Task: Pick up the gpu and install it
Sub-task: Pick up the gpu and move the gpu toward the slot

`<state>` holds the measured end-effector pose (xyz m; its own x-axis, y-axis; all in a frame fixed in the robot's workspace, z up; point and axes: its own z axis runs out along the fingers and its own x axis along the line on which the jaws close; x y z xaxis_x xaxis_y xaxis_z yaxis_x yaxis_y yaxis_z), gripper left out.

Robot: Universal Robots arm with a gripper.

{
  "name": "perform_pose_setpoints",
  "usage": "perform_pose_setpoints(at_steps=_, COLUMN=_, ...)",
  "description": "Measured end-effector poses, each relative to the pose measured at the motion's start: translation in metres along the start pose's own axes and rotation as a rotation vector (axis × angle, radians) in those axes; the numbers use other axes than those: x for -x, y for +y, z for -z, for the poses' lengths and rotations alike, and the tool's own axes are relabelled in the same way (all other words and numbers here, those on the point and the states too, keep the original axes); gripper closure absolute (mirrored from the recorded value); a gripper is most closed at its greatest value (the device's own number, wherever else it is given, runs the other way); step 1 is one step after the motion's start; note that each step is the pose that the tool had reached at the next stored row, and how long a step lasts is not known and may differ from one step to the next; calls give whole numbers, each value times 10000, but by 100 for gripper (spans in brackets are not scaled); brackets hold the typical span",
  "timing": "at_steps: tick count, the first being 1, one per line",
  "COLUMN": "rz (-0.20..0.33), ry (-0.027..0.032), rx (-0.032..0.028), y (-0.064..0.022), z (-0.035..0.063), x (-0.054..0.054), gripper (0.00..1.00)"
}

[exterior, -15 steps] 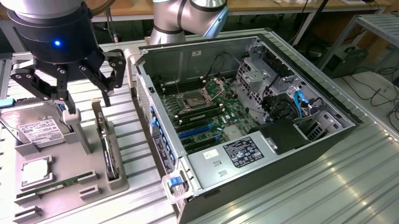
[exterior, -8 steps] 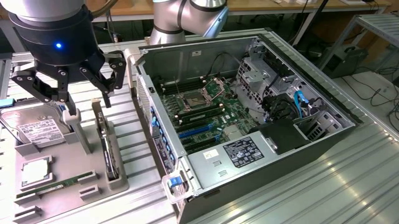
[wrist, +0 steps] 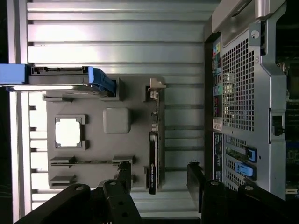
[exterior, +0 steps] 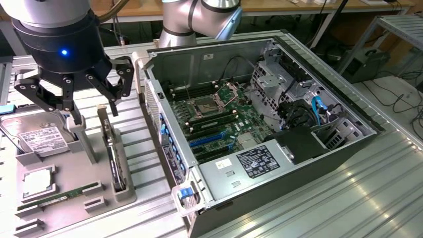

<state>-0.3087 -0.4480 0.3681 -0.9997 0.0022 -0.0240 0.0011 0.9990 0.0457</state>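
Jaws spread wide and empty: the gripper hangs in the upper left of the exterior view, above the grey tray, with nothing between its fingers. In the wrist view the gripper shows two dark fingers standing on either side of the gpu, though from the exterior view they seem to be above it and not touching it.

The gpu stands on its long edge in a slot along the tray's side nearest the computer case, its pale bracket at the end under the gripper. Also on the tray are a hard drive, a square processor and a green RAM stick, all well apart from the fingers.

By my reading, the step in hand is the approach for the pick; the card has not been lifted and nothing is installed. The case lies open in the middle of the frame, its motherboard exposed. A sound grasp here calls for the fingers to stay centred over the thin upper edge, squarely along the card, so that it is pinched evenly and does not tip in its slot
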Motion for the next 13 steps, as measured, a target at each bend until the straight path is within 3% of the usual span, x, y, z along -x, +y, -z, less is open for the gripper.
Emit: perform_pose_setpoints(at_steps=13, rz=351, ry=16, rx=9, y=-19, z=-70, x=-5, gripper=40)
